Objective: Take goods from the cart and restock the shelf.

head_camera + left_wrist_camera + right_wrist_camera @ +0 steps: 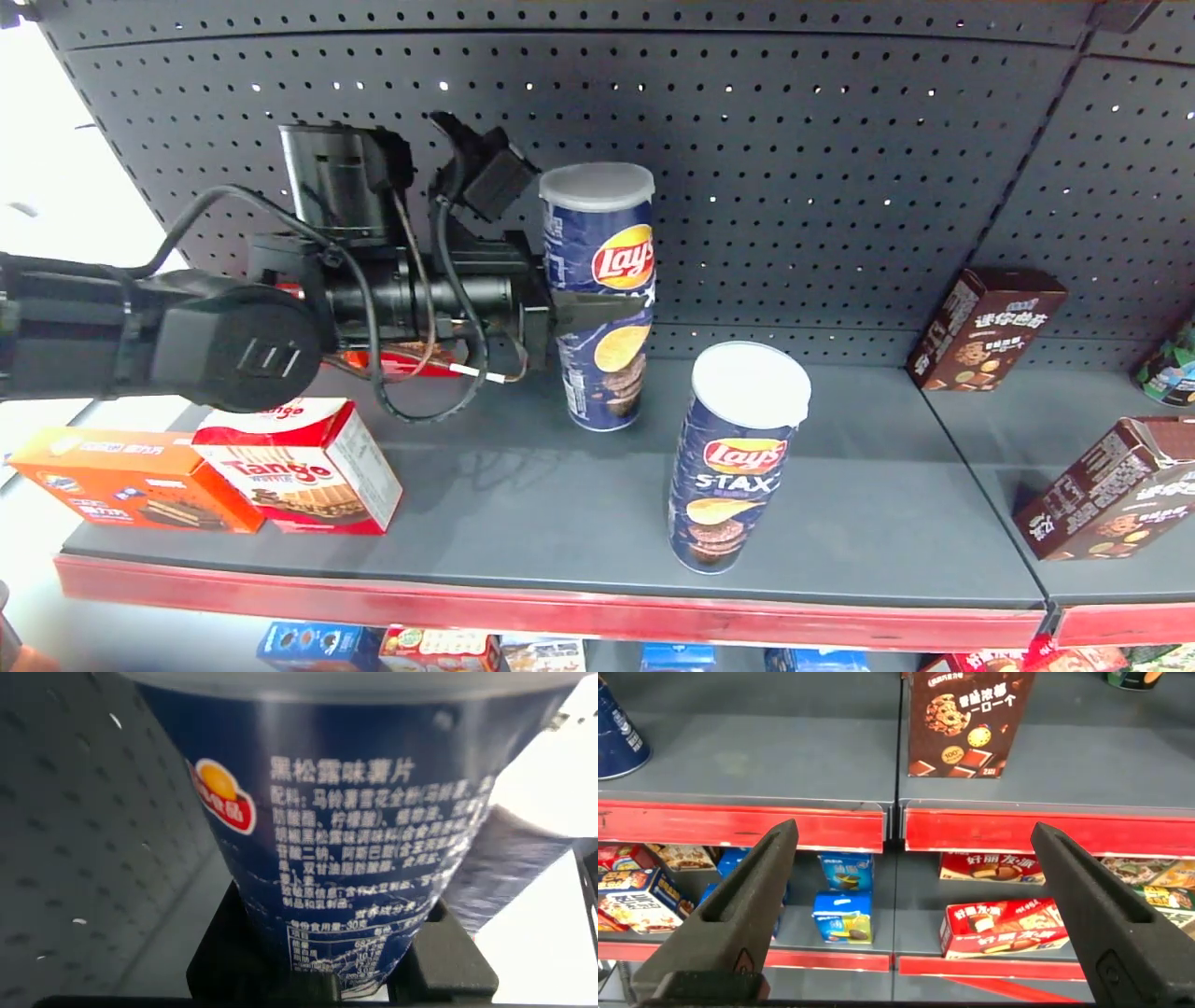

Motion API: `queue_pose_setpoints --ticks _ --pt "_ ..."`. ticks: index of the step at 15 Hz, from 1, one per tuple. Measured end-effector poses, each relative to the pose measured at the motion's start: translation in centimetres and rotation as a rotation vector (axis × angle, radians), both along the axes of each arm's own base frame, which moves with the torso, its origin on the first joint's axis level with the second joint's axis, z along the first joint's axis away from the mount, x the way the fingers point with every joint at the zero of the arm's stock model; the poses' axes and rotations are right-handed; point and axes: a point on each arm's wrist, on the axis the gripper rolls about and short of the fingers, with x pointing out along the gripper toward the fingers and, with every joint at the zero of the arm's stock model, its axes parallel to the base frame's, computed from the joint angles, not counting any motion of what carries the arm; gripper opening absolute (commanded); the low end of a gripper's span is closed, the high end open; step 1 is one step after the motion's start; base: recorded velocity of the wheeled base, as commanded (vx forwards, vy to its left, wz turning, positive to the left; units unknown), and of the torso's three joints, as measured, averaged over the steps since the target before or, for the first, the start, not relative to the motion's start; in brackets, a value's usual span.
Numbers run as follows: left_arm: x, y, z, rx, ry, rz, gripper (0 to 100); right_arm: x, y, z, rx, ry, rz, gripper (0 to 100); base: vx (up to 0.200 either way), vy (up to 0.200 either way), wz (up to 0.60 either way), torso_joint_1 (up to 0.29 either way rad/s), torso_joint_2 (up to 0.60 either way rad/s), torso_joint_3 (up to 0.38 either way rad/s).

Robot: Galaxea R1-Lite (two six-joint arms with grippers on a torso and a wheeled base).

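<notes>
Left gripper (597, 313) lies side-on, fingers pinched tight round the waist of the held can (602, 383), a tall dark-blue crisp tube with a pale plastic lid. It is upright behind the front can (738, 467) and off to that can's left, nearer the pegboard (794, 140), with the two tubes clearly apart. Its base is in the air above the deck of the shelf (523, 504).

Labels now. Both tubes wear a round red-and-yellow logo, and the front can has bold white lettering under it, then pictures of crisps and dark biscuits. The left wrist view catches the held can's back: the logo again, rows of small white characters, and a printed table lower down.

Left of the front can, by the shelf's front edge, sits a white-and-red box (308, 467) with red lettering and a wafer picture. An orange box (131, 485) lies just beside it, farther left. Right of the front can are two brown boxes with pale characters and cookie pictures: one brown box (985, 327) tilted back by the pegboard, the other brown box (1111, 485) tilted nearer the front.

Right gripper (913, 831) hangs below and right of the front can, out before the shelf's red lip (747, 826), fingers spread wide and holding nothing. Blue packets (845, 915) and a red packet (999, 929) sit on the tier beneath.
</notes>
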Motion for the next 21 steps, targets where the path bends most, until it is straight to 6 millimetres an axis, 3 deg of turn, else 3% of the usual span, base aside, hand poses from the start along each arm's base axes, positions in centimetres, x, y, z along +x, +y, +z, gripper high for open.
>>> queue_pose_setpoints --ticks 3,10,18,19,21 --pt "2.0 -1.7 -1.7 0.013 0.026 -0.019 0 0.0 0.0 0.0 0.0 0.001 0.0 100 0.0 0.0 0.0 0.0 0.0 0.0" --pt "7.5 -4.0 -3.3 -0.008 -0.02 -0.017 0 0.0 0.0 0.0 0.0 0.001 0.001 100 0.0 0.0 0.0 0.0 0.0 0.0" --pt "11.1 -4.9 -6.5 0.0 0.003 -0.005 0 0.0 0.0 0.0 0.0 0.001 0.0 100 0.0 0.0 0.0 0.0 0.0 0.0" --pt "11.2 -5.0 -6.7 0.0 0.003 -0.005 100 0.0 0.0 0.0 0.0 0.001 0.0 100 0.0 0.0 0.0 0.0 0.0 0.0" --pt "11.4 -5.2 -7.2 0.005 0.013 -0.005 100 0.0 0.0 0.0 0.0 0.001 0.001 100 0.0 0.0 0.0 0.0 0.0 0.0"
